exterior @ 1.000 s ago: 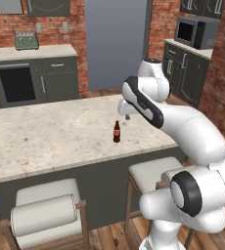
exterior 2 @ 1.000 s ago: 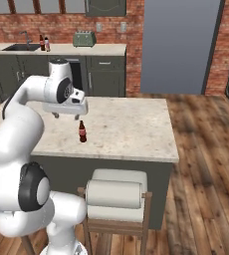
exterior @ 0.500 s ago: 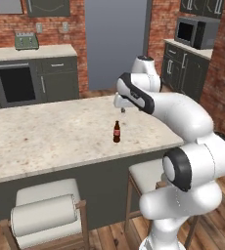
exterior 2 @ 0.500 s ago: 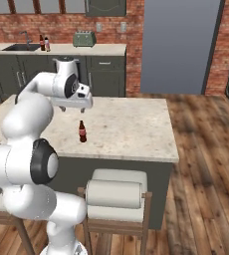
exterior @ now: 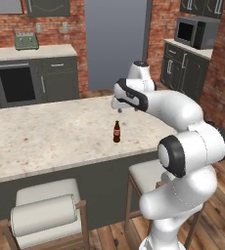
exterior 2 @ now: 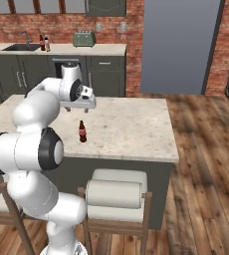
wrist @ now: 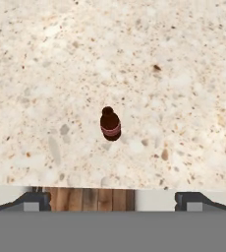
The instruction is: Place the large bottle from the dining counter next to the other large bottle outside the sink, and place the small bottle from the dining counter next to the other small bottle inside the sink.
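One bottle on the island: the small bottle from the dining counter (exterior: 117,132) stands upright on the dining counter (exterior: 46,136), near the edge that faces the robot, a little right of the middle of that edge in the left base view.
Look of it: short, dark brown glass, red label band around the body (exterior 2: 81,132).
From above: in the hand view the small bottle (wrist: 110,123) is seen cap first, with bare speckled stone all around it; nothing touches it.
Gripper: the gripper (exterior: 123,108) hangs over the counter, pointing down, with its fingers spread wide and nothing between them.
Finger tips: in the hand view the two dark fingertips (wrist: 34,201) sit far apart at the bottom, one at each side.
Bottle to gripper: the bottle is below the gripper (exterior 2: 85,108) and a bit farther from the robot's side of the counter; they are apart, no contact.
Centering: in the hand view the bottle lies about midway between the two tips, above them in the picture.
Far counter: in the right base view two bottles (exterior 2: 44,43) stand just beside the sink (exterior 2: 18,48) on the back worktop, well apart from the island; they are too small to describe exactly.
Stools: two stools (exterior 2: 116,194) stand against the island on the robot's side.
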